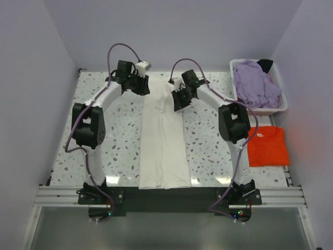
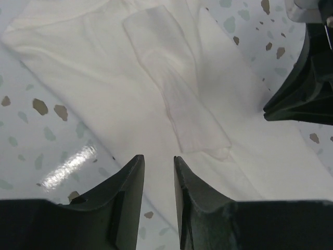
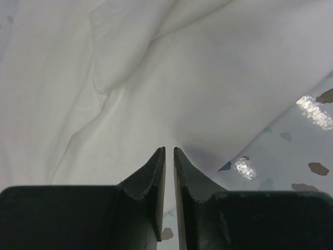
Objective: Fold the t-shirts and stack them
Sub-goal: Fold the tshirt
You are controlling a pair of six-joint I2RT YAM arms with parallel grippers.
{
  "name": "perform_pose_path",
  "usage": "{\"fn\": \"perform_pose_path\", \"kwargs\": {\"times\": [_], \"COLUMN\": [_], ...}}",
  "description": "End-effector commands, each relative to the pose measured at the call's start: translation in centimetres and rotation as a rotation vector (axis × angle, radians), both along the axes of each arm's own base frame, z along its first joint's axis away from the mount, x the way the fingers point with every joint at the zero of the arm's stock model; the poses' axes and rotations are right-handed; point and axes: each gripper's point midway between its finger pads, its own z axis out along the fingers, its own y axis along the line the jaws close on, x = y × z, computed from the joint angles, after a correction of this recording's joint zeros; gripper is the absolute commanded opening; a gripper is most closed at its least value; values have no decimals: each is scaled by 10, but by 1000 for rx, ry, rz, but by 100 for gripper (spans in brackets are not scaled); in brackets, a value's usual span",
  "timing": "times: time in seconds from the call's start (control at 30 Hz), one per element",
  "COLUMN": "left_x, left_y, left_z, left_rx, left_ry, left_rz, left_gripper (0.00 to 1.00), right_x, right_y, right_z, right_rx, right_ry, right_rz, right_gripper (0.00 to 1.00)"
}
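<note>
The large cream-white t-shirt lies folded lengthwise into a long strip down the middle of the table. My left gripper hovers at its far left corner. Its jaws are slightly apart and empty over the cloth, close to a folded-in sleeve. My right gripper is at the shirt's far right edge. Its jaws are nearly together with nothing between them, just above the cloth. The orange-red t-shirt lies folded at the right. The lavender t-shirt is crumpled in the basket.
A white plastic basket stands at the back right, with a dark item at its far rim. The speckled tabletop shows on both sides of the shirt. The right arm's black gripper shows in the left wrist view.
</note>
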Motion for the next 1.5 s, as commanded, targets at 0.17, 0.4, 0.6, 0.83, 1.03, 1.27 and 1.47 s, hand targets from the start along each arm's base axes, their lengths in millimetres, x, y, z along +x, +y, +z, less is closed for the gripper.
{"fn": "perform_pose_path", "kwargs": {"times": [0.17, 0.4, 0.6, 0.83, 1.03, 1.27, 1.47], "left_x": [-25, -13, 5, 24, 36, 51, 39], "left_y": [-4, 16, 27, 26, 29, 26, 21], "left_z": [-58, -108, -125, -126, -129, -79, 61], "left_rx": [-8, 13, -24, -24, -1, -38, -50], "left_ry": [109, 220, 250, 224, 212, 93, -267], "left_rz": [-25, 51, 75, 74, 86, 51, -95], "left_gripper": [33, 28, 27, 29, 30, 44, 62], "right_x": [42, 43, 64, 94, 108, 116, 111], "right_y": [-1, -26, -31, -31, -36, -25, -9], "right_z": [-18, -49, -61, -60, -63, -3, 155], "right_rx": [-33, -120, -114, -97, -113, -29, 154], "right_ry": [-88, -57, -51, -100, -132, -221, -488], "right_rz": [-139, -191, -221, -251, -280, -243, -159], "right_gripper": [13, 11, 10, 12, 14, 27, 52]}}
